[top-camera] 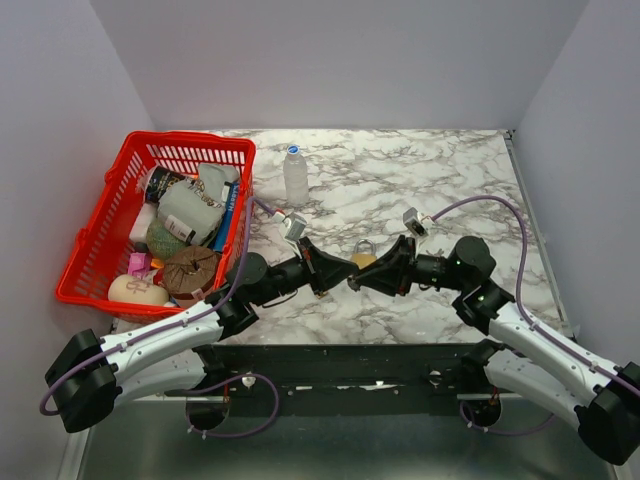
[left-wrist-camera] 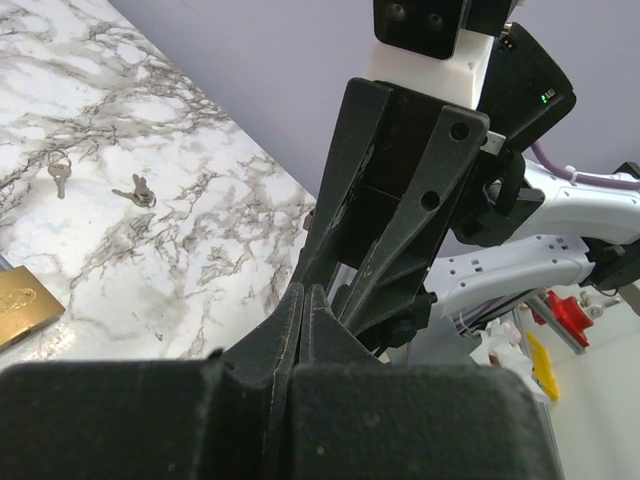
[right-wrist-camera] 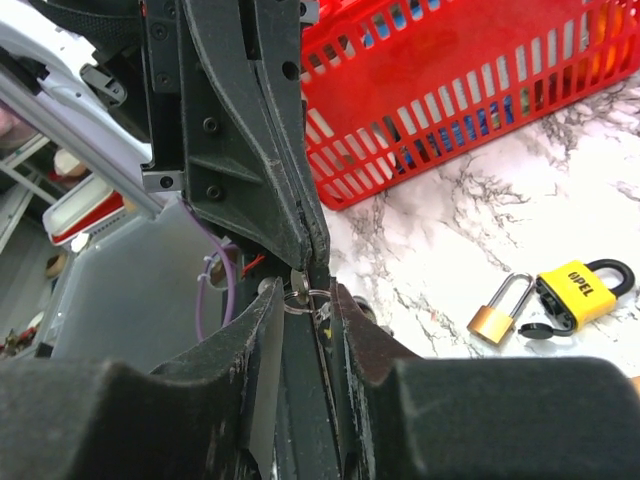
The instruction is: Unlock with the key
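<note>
My left gripper (top-camera: pixel 337 271) and right gripper (top-camera: pixel 362 279) meet tip to tip above the marble table's near middle. In the right wrist view the left fingers (right-wrist-camera: pixel 300 225) are shut on a small silver key (right-wrist-camera: pixel 299 279), whose ring (right-wrist-camera: pixel 305 297) hangs between my right fingers (right-wrist-camera: pixel 262 310). The right jaws stand a little apart around the ring. In the left wrist view the left fingertips (left-wrist-camera: pixel 305 305) are pressed together and the key is hidden. A brass padlock (top-camera: pixel 364 256) lies just behind the grippers and a smaller one shows in the right wrist view (right-wrist-camera: pixel 497 312), beside a yellow padlock (right-wrist-camera: pixel 578 291).
A red basket (top-camera: pixel 95 235) full of groceries stands at the left. A small clear bottle (top-camera: pixel 295 175) stands behind centre. Two loose keys (left-wrist-camera: pixel 58 176) (left-wrist-camera: pixel 136 190) lie on the marble (top-camera: pixel 440 165). The table's right edge meets a side wall.
</note>
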Available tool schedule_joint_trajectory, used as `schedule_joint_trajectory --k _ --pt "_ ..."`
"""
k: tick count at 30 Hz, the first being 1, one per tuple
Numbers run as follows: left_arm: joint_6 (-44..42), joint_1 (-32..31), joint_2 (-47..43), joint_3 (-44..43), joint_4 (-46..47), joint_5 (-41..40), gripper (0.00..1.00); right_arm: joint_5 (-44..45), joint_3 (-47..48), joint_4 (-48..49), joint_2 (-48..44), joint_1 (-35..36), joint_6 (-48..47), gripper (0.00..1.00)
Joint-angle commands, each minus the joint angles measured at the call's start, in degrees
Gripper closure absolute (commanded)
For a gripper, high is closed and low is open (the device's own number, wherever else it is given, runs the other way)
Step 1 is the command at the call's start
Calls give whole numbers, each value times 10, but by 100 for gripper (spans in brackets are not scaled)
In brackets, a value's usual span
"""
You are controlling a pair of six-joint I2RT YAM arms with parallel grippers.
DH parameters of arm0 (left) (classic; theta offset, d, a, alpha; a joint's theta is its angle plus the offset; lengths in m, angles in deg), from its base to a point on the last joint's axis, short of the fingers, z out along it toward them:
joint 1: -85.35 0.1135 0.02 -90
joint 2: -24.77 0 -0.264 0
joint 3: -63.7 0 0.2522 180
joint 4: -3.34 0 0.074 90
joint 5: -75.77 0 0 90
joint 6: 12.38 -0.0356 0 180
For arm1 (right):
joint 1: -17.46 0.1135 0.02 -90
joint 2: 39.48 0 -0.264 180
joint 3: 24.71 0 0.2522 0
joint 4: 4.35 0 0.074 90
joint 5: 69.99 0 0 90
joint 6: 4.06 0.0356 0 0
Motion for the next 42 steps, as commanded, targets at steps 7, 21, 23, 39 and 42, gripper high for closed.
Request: schedule_joint_trajectory --k 7,21,23,39,42 --pt "-3 -3 3 -2 34 24 100 -38 19 29 15 1 5 67" --pt "-1 -3 4 -1 38 28 100 -29 17 35 13 1 9 68" --pt "0 -2 4 0 38 29 100 -27 16 37 9 1 11 71" --pt "1 -2 2 4 41 35 100 -6 15 37 2 1 13 74" --pt "0 -2 3 4 42 34 100 -6 13 40 2 1 13 85"
